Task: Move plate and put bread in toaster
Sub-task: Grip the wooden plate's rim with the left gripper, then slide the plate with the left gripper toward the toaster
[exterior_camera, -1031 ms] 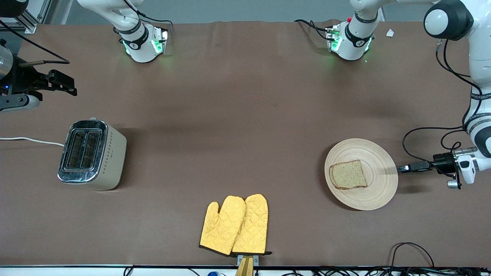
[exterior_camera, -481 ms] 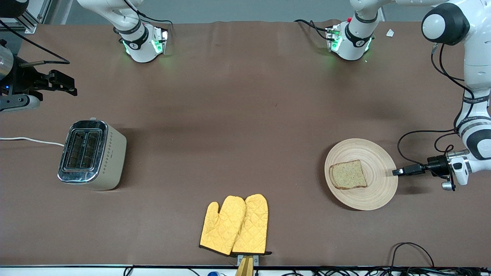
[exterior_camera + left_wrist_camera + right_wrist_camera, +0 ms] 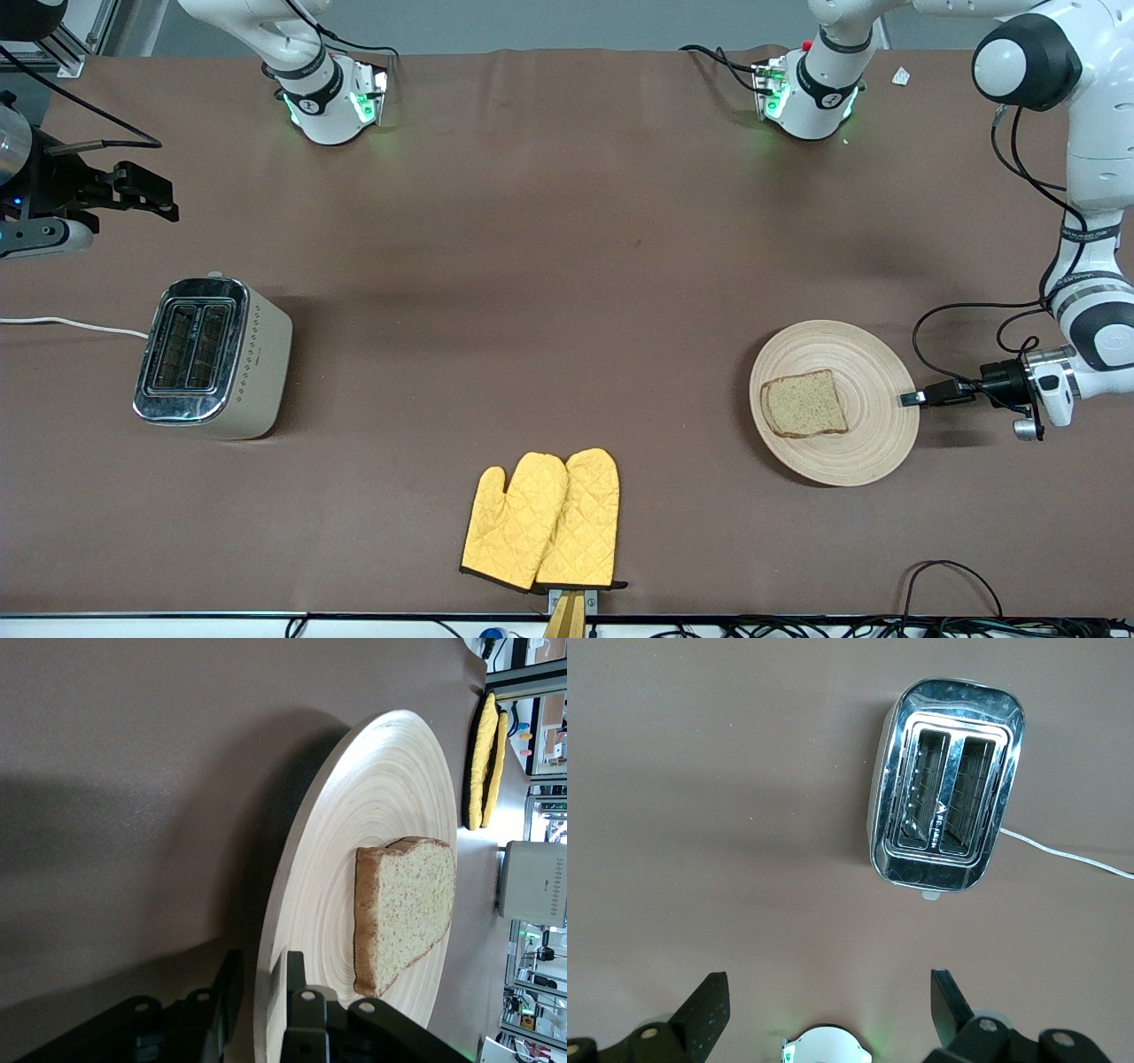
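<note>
I see left pincer (image 3: 911, 399) fingers apart astride rim of round beige wooden plate (image 3: 873, 443) | brown speckled bread slice (image 3: 804, 404) on plate | right pincer (image 3: 828, 1005) apart, above cream chrome-topped toaster (image 3: 213, 356), waiting

Non-task items on the brown tabletop.
A pair of yellow quilted oven mitts (image 3: 541, 521) lies overlapped at the table edge nearest the front camera, cuffs with dark trim toward that edge; a small white scrap (image 3: 901, 76) lies near the left arm's base.
</note>
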`<state>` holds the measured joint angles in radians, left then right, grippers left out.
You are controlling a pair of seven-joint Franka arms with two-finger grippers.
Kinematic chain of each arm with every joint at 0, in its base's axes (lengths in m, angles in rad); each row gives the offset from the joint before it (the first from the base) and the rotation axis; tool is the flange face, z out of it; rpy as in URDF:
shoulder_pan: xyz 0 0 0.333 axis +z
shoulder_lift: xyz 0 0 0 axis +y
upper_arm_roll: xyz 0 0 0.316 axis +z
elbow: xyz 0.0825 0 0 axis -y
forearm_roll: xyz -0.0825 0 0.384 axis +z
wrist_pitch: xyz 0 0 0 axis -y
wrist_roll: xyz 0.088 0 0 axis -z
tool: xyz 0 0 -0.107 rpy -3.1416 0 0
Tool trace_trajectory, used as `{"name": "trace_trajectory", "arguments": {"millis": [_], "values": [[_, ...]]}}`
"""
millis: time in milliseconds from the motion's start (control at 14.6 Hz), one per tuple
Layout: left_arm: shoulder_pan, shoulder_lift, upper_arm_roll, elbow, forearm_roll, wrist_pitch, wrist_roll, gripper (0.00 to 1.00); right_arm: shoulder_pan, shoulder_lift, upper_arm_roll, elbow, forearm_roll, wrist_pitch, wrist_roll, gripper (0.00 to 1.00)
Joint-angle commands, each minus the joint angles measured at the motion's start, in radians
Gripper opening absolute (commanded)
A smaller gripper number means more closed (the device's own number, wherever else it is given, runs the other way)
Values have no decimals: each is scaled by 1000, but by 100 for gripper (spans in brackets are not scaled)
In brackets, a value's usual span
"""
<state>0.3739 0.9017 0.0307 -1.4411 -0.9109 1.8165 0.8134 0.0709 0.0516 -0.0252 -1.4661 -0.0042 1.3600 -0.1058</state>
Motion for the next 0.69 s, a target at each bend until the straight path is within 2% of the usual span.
{"name": "trace_trajectory", "arguments": {"millis": [0, 137, 344, 618], "values": [[5, 13, 0, 14, -22, -13, 27, 11, 3, -13, 1, -19, -2, 10, 0, 100], [5, 13, 0, 14, -23, -17, 49, 2, 3, -13, 1, -19, -2, 11, 0, 100], [4, 8, -15, 18, -22, -62, 47, 0, 3, -13, 1, -19, -2, 11, 0, 100], [4, -12, -106, 18, -20, -141, 33, 0, 1, -15, 1, -20, 0, 10, 0, 100]]}}
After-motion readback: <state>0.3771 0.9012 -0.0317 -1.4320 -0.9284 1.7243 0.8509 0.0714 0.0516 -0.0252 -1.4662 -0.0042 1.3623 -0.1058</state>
